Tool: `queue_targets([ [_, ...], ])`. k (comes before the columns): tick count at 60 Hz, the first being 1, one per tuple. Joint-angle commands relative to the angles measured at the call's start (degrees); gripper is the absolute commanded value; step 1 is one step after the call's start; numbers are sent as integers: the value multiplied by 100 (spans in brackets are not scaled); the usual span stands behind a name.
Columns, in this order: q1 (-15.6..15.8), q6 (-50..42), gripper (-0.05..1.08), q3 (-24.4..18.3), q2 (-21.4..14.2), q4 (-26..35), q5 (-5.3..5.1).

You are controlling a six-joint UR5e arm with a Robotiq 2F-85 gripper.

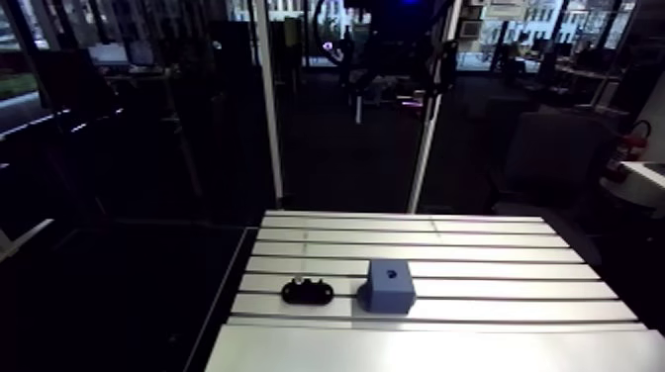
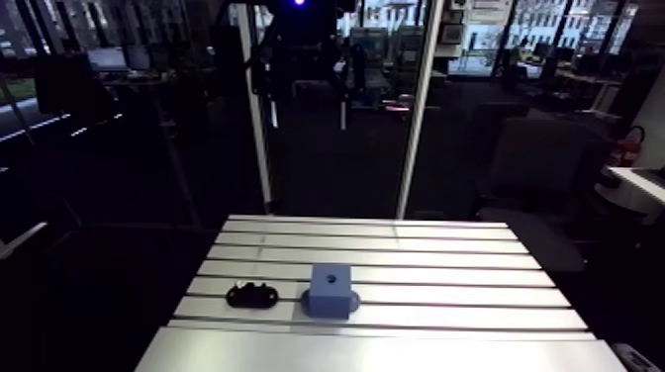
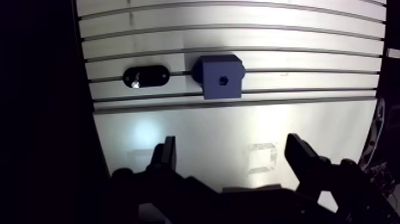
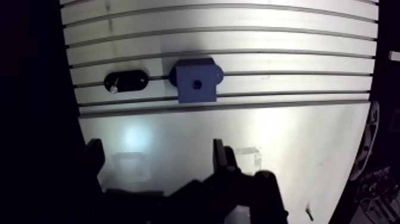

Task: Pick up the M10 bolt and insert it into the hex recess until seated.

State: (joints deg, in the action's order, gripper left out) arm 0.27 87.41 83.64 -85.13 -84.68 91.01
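Claw first: its two fingers are spread wide with nothing between them, hanging over the smooth front strip of the table. So we're empty-handed here.

Progress-wise, we'd say basically nothing is done yet. The bolt shows as a small shiny glint sitting in a black oval holder, well ahead of the claw and off to one side of it, on the slotted part. Just beside the holder is the blue block with a small dark hole in its top face, which we take to be the recess. It's too small for us to make out the hex shape. The hole looks empty.

Everything is left: reach the holder, close on the bolt, lift it, carry it across to the block, line it up and push it down till it seats.

Nothing else lies on the table, and nothing stands between the claw and the holder. The one thing we'd watch is the block sitting so close to the holder, so the finger on that side may not have much room.
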Motion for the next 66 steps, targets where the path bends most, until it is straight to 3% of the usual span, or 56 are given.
queue_targets([
  [1,0,483,1,-151,-148,63,167],
  [41,0,458,1,160,-139,-228,158],
  [58,67,423,1,629,-199,-965,141],
  [66,386,397,1,1069,-330,-1719,141],
])
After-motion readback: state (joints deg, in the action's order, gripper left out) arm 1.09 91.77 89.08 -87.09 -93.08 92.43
